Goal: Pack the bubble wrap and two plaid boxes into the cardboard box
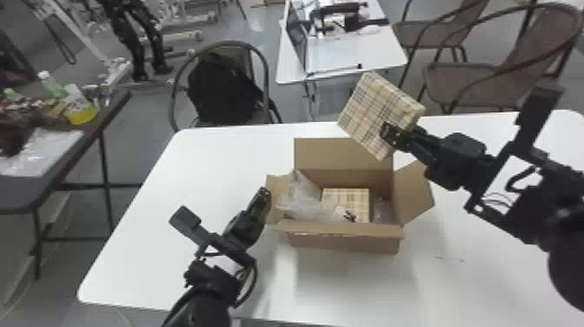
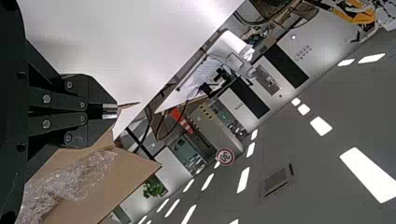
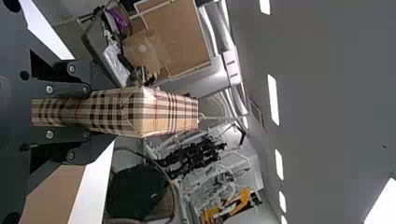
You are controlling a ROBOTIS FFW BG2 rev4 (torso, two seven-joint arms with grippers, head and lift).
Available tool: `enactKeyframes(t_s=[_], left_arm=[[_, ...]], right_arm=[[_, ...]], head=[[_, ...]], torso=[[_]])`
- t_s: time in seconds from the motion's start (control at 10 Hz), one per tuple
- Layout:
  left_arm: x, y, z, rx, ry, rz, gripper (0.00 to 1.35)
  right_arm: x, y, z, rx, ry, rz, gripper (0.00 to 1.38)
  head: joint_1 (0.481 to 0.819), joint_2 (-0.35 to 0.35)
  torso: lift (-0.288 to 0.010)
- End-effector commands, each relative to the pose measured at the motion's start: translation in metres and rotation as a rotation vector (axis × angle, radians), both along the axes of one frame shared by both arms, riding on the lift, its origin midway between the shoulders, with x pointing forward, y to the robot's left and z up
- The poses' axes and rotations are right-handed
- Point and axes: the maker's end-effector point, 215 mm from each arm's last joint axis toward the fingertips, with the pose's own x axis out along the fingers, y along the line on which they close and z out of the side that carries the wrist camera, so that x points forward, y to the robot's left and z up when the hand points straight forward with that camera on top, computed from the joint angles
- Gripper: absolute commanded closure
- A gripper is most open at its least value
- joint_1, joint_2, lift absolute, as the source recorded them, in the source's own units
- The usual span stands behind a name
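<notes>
Head view: the right gripper [image 1: 392,134] holds a plaid box [image 1: 369,111] aloft near the cardboard box [image 1: 343,242], where bubble wrap [image 1: 300,198] and another plaid box [image 1: 347,198] lie; the left gripper [image 1: 263,194] hangs alongside. Left wrist: jaws together. Right wrist: jaws clamp the raised box.

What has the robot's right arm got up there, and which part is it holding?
A plaid box. The right gripper pinches it across its two broad faces, near the edge nearest the arm.
</notes>
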Motion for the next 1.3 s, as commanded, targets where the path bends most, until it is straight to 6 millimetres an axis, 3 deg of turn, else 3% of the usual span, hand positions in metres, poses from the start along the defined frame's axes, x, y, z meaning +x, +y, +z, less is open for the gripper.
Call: enactKeyframes(t_s=[0.0,0.1,0.4,0.6,1.0,1.1,1.2], left_arm=[[0.002,-0.022,0.0,-0.015,0.0,-0.045,1.22],[0.003,-0.038,0.003,-0.027,-0.006,-0.077,1.22],[0.007,-0.067,0.011,-0.055,-0.021,-0.125,1.22],[0.01,-0.057,0.017,-0.05,-0.037,-0.11,1.22],[0.017,-0.016,0.027,0.0,-0.06,-0.048,1.22],[0.017,-0.015,0.028,-0.002,-0.063,-0.045,1.22],[0.017,-0.018,0.029,-0.007,-0.064,-0.046,1.22]], right_arm=[[-0.011,0.027,-0.018,0.033,0.089,0.089,0.97],[-0.017,0.041,-0.035,0.05,0.148,0.137,0.97],[-0.023,0.051,-0.061,0.029,0.227,0.175,0.97],[-0.035,0.05,-0.084,-0.034,0.312,0.188,0.96],[-0.045,0.017,-0.112,-0.119,0.391,0.11,0.93],[-0.049,0.018,-0.121,-0.113,0.419,0.116,0.8],[-0.052,0.019,-0.13,-0.115,0.449,0.123,0.44]], head=[[0.695,0.263],[0.695,0.268],[0.695,0.262],[0.695,0.254],[0.695,0.267],[0.695,0.27],[0.695,0.273]], torso=[[-0.108],[-0.108],[-0.108],[-0.108],[-0.108],[-0.108],[-0.108]])
